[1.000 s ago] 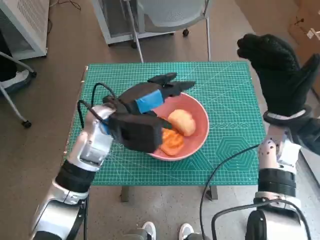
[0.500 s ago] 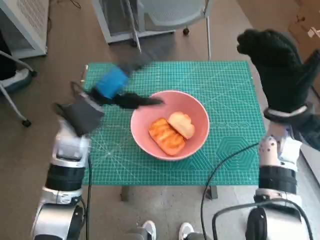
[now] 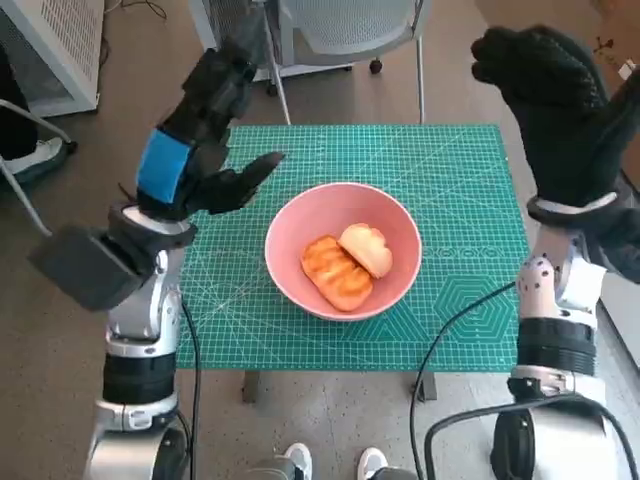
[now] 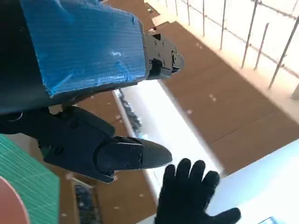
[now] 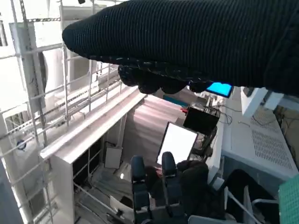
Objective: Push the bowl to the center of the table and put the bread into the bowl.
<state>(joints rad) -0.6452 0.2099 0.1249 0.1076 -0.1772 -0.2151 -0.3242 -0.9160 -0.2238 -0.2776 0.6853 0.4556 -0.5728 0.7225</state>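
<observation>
Since the pink bowl [image 3: 343,249] sits mid-frame on the green mat [image 3: 460,200] with two pieces of bread [image 3: 346,262] inside, the task looks finished. Raised at upper left, the left hand [image 3: 205,140] holds nothing, fingers apart. At upper right, the gloved right hand [image 3: 560,110] also holds nothing; its finger spread is hard to read.

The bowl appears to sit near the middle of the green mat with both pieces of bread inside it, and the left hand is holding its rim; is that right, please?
Not quite: the left hand is raised clear of the bowl, holding nothing, as the head view shows. The bowl does sit near the middle of the green mat with the bread inside.
</observation>
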